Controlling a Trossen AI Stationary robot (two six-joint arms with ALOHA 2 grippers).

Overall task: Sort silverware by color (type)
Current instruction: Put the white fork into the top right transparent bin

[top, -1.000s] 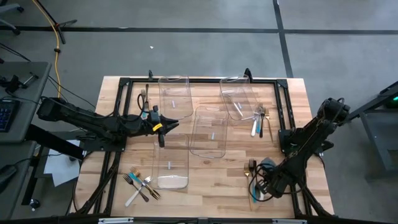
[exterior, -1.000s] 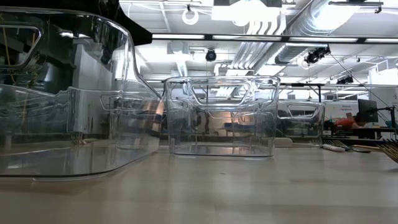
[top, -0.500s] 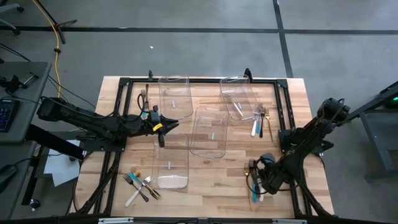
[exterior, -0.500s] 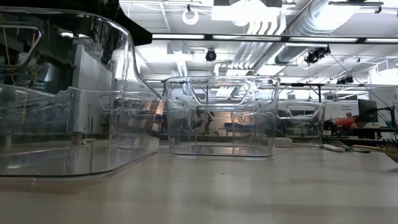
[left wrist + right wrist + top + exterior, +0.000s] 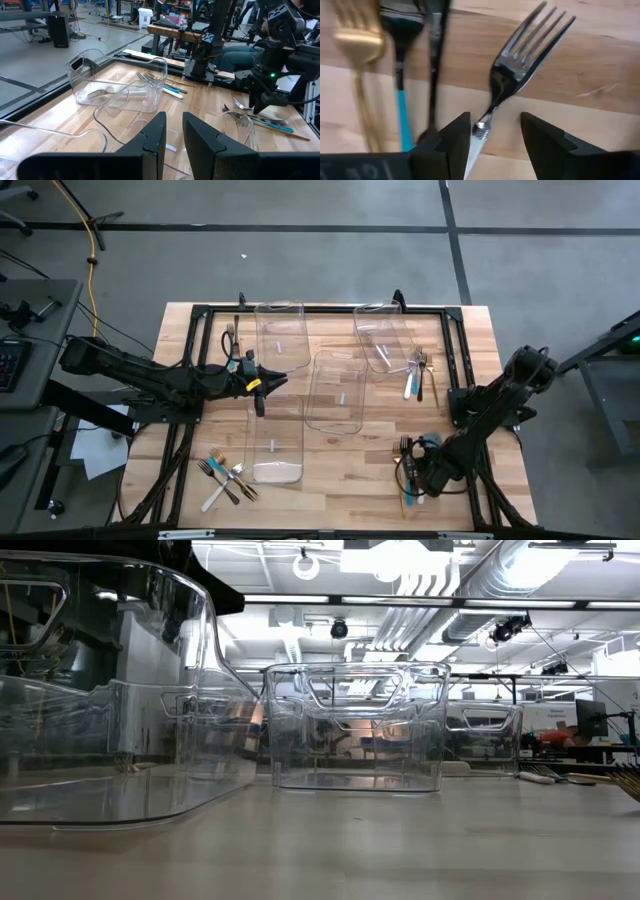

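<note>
My right fingers [image 5: 492, 137] stand apart low over the wooden bench [image 5: 340, 460], straddling the handle of the shiny silver fork [image 5: 520, 65] but not yet gripping it; its tines point away from me. I took this angle so I'd lift it alone: the gold fork [image 5: 357, 45], teal-handled utensil [image 5: 402, 120] and black utensil [image 5: 434, 70] lie just beside it. My left fingers [image 5: 170, 145], nearly shut and empty, wait above the clear rectangular plastic bins [image 5: 275, 440].
</note>
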